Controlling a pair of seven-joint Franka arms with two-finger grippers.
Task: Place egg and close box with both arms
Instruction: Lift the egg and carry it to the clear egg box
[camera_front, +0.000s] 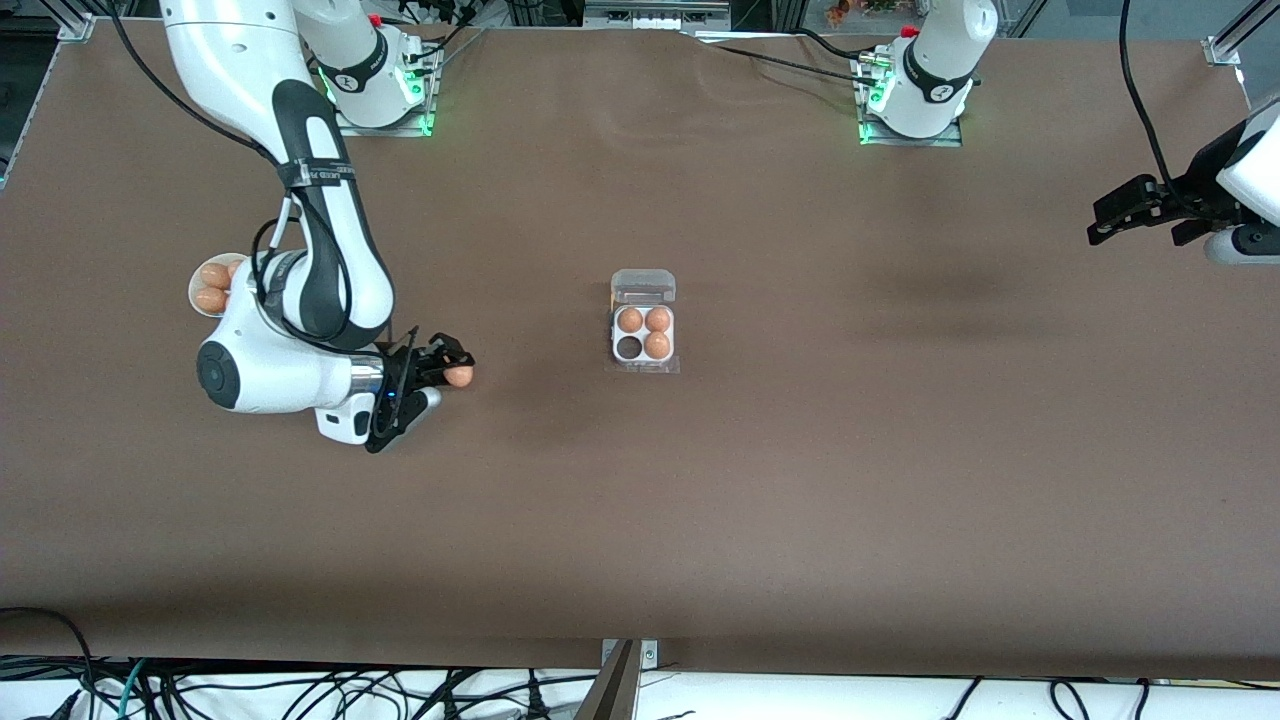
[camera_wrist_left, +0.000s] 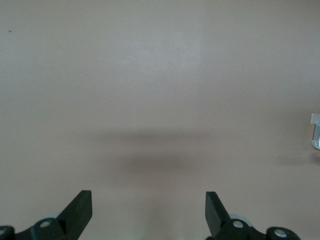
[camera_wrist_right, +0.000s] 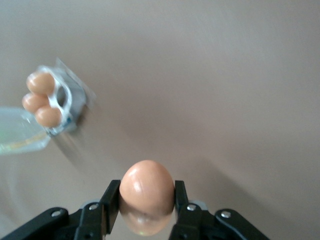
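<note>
My right gripper (camera_front: 458, 372) is shut on a tan-orange egg (camera_front: 459, 376) and holds it above the bare table, between the bowl and the box. The egg (camera_wrist_right: 147, 194) sits between the two black fingers in the right wrist view. The box (camera_front: 643, 335) stands mid-table with its clear lid (camera_front: 643, 287) folded open. Three eggs fill three cells; the cell nearest the front camera toward the right arm's end (camera_front: 629, 347) is dark and empty. The box also shows in the right wrist view (camera_wrist_right: 52, 100). My left gripper (camera_front: 1110, 221) is open and empty above the table at the left arm's end.
A round white bowl (camera_front: 200, 297) with several eggs stands toward the right arm's end, partly hidden by the right arm. A sliver of the clear lid (camera_wrist_left: 315, 131) shows at the edge of the left wrist view. Brown table surrounds the box.
</note>
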